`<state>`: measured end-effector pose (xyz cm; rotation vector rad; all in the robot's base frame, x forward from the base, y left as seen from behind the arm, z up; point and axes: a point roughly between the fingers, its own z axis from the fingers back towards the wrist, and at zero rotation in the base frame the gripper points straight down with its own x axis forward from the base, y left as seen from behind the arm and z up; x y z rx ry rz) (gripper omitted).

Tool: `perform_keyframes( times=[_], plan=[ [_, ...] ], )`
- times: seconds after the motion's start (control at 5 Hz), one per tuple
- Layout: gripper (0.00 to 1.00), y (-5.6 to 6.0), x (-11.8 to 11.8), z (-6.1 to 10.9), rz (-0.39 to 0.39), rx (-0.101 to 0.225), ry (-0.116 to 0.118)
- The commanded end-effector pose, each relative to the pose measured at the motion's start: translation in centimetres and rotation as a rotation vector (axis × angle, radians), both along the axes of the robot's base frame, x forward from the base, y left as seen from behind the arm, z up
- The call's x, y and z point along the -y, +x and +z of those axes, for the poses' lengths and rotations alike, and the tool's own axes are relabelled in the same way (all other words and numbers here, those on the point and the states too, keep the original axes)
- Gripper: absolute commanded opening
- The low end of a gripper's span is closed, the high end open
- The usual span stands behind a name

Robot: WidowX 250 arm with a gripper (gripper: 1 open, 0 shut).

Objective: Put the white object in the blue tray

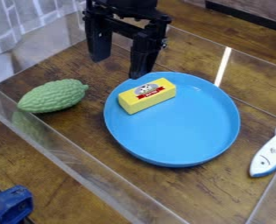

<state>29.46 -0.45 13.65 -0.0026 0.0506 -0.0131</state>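
Jaws (120, 54), black, one pair: spread wide, pointing down, at twelve o'clock above the blue tray (172, 120). Arm (130, 7) entering from the top edge. White object (269, 154): on the table (99, 144), outside the tray, at its four o'clock.

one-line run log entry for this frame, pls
gripper: open, above blue tray edge | white object: on table, right of tray | yellow block: in tray | placement: not done
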Motion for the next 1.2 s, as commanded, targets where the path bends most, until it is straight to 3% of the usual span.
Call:
perform_keyframes(
  times=[0.0,1.0],
  plan=[
    [1.00,0.0,0.3,-0.6,-0.011,-0.014,-0.003],
    [1.00,0.9,3.0,-3.5,-0.139,-0.062,-0.024]
  ],
)
